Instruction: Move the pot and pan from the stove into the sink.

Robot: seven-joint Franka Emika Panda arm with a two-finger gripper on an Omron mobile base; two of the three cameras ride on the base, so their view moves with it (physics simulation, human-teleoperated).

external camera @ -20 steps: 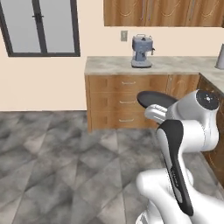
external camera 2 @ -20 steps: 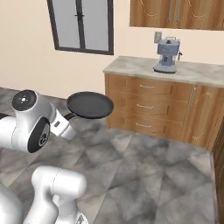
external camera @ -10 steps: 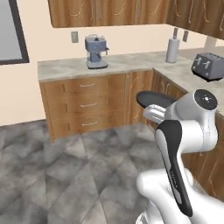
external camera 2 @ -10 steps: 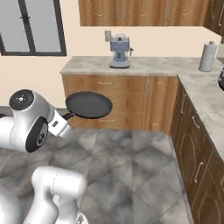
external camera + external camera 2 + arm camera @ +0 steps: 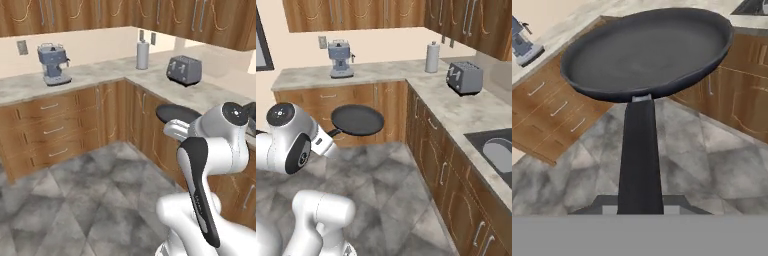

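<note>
Keep the pan [image 5: 357,120] level as you carry it; it hangs in the air above the kitchen floor [image 5: 391,175], its long handle [image 5: 640,150] running straight back into your fingers, which are clamped on the handle's end. Swing it gently right toward the sink [image 5: 495,150] set in the counter [image 5: 456,107], clearing the counter edge.

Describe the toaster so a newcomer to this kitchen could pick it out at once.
Start at the L-shaped stone counter under the wooden wall cabinets and follow it past the inner corner onto the arm that runs toward the sink. The toaster sits there, just beyond the upright paper towel roll. It is a low, boxy grey metal block, unlike the tall roll or the blue-grey coffee machine on the other arm.
</note>
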